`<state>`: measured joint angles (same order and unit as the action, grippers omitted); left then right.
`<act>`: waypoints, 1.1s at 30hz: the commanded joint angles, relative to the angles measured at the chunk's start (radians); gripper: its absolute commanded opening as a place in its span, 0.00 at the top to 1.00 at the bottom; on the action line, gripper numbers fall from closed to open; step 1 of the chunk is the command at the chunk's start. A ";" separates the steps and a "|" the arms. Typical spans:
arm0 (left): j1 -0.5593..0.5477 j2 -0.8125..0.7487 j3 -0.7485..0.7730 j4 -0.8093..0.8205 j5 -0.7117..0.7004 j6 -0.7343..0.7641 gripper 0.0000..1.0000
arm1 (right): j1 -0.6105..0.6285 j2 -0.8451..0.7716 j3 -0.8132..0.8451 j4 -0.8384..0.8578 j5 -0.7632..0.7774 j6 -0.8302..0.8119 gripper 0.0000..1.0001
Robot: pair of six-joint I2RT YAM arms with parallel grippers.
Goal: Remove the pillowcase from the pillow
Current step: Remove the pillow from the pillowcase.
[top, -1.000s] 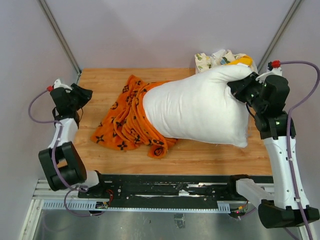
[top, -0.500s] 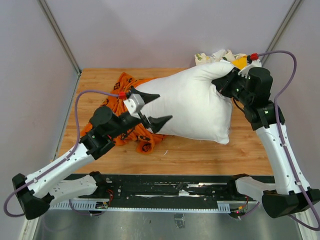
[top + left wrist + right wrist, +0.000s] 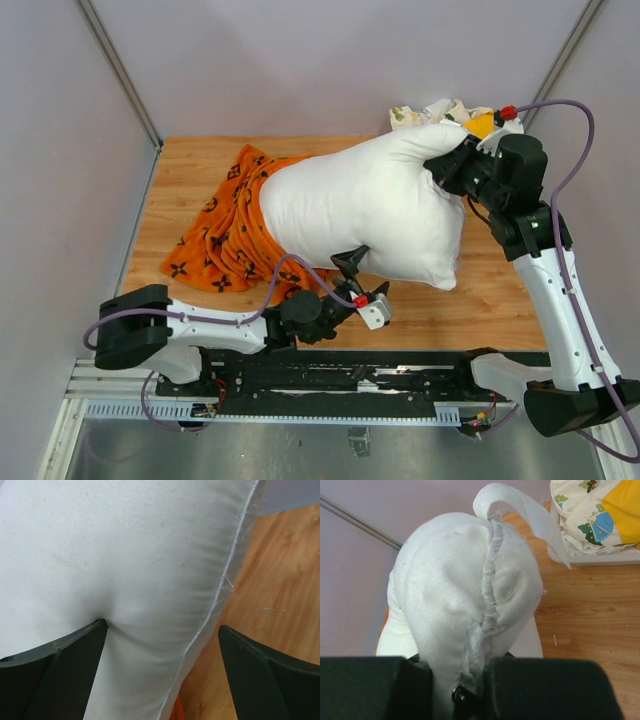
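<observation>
The plump white pillow lies across the middle of the wooden table, its left end still inside the orange black-printed pillowcase. My right gripper is shut on the pillow's right end, pinching the seam and holding that end up. My left gripper is open and well above the table at the pillow's near edge. In the left wrist view the pillow's seam edge lies between the spread jaws, the left fingertip pressing into the fabric. A sliver of orange shows under the pillow.
A white bin with a floral-print cloth and a yellow cloth stands at the back right, close behind my right gripper; it also shows in the right wrist view. Grey walls enclose the table.
My left arm swung from the far left, over the pillowcase, to the pillow's near edge, opening fully. The pillowcase has shifted and spread left. The right gripper kept its hold.
</observation>
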<state>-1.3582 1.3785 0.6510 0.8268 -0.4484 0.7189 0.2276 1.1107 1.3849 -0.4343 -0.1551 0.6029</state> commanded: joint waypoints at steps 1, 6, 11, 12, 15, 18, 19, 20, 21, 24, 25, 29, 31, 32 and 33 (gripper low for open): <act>-0.001 0.114 0.043 0.394 -0.137 0.199 0.01 | 0.011 -0.044 0.025 0.101 -0.037 0.026 0.99; 0.026 0.365 0.205 0.579 -0.218 0.340 0.01 | 0.012 -0.050 0.001 0.112 -0.050 0.044 0.99; 0.121 0.537 0.431 0.648 -0.366 0.396 0.90 | 0.017 -0.061 0.004 0.111 -0.075 0.048 0.99; 0.143 0.542 0.466 0.673 -0.403 0.394 0.99 | 0.016 -0.064 0.009 0.105 -0.073 0.039 0.99; 0.210 0.452 0.498 0.631 -0.437 0.314 1.00 | 0.017 -0.089 0.012 0.086 -0.059 -0.004 0.95; 0.300 0.236 0.502 0.270 -0.382 -0.032 1.00 | 0.016 -0.133 -0.007 0.076 0.027 -0.048 0.16; 0.346 0.149 0.507 0.113 -0.324 -0.194 1.00 | 0.014 -0.149 -0.018 0.077 0.059 -0.066 0.01; 0.404 0.066 0.520 -0.037 -0.221 -0.375 1.00 | 0.014 -0.167 -0.027 0.076 0.084 -0.077 0.01; 0.467 -0.004 0.530 -0.145 -0.138 -0.528 1.00 | 0.009 -0.177 -0.034 0.076 0.103 -0.086 0.02; 0.578 -0.143 0.541 -0.233 -0.091 -0.671 1.00 | -0.004 -0.200 -0.067 0.085 0.136 -0.092 0.02; 0.582 -0.177 0.552 -0.243 -0.108 -0.650 1.00 | -0.009 -0.206 -0.091 0.096 0.140 -0.088 0.02; 0.598 -0.217 0.658 -0.325 -0.089 -0.641 1.00 | -0.025 -0.227 -0.229 0.191 0.125 -0.028 0.02; 0.599 -0.226 0.708 -0.371 -0.065 -0.665 1.00 | -0.024 -0.222 -0.328 0.290 0.067 0.032 0.02; 0.599 -0.232 0.727 -0.388 -0.054 -0.679 1.00 | -0.022 -0.211 -0.383 0.360 0.014 0.066 0.01; 0.599 -0.237 0.746 -0.397 -0.046 -0.691 1.00 | -0.016 -0.191 -0.426 0.454 -0.037 0.105 0.01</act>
<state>-0.7513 1.1725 1.2968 0.4198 -0.5888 0.1333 0.2150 0.8665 1.1019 -0.1997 -0.0704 0.5854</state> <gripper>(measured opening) 0.069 0.985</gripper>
